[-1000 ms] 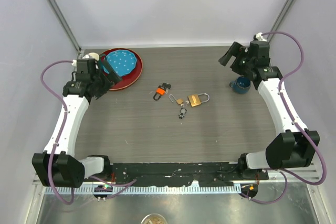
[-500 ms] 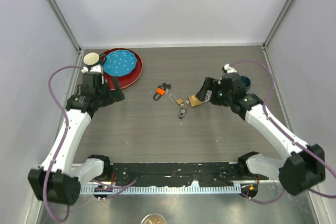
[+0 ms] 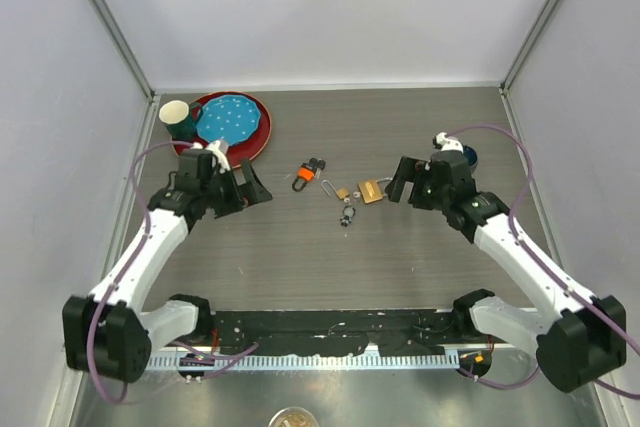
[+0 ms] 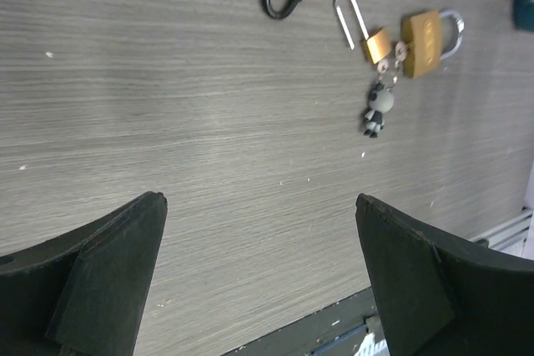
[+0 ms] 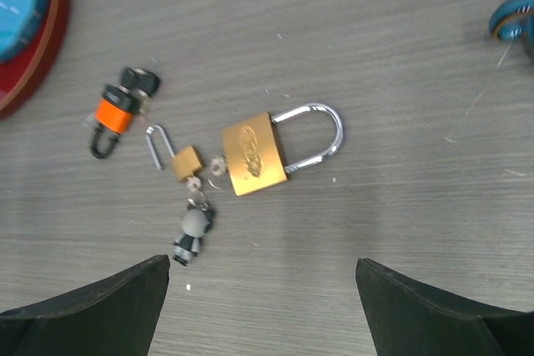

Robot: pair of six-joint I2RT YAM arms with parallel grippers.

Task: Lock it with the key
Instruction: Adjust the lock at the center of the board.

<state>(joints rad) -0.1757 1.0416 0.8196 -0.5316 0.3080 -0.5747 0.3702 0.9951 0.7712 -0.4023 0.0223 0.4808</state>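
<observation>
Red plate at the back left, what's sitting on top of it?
A blue white-speckled dish lies on the red plate, so only the plate's rim shows. Anything between the two is covered by the dish and cannot be seen.

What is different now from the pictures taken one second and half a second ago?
Both arms swung inward. The right pincer came from beside the blue cup to the big padlock, open, holding nothing. The left pincer moved from the plate toward the centre, also open. The padlock, cup and plate have not moved.
</observation>
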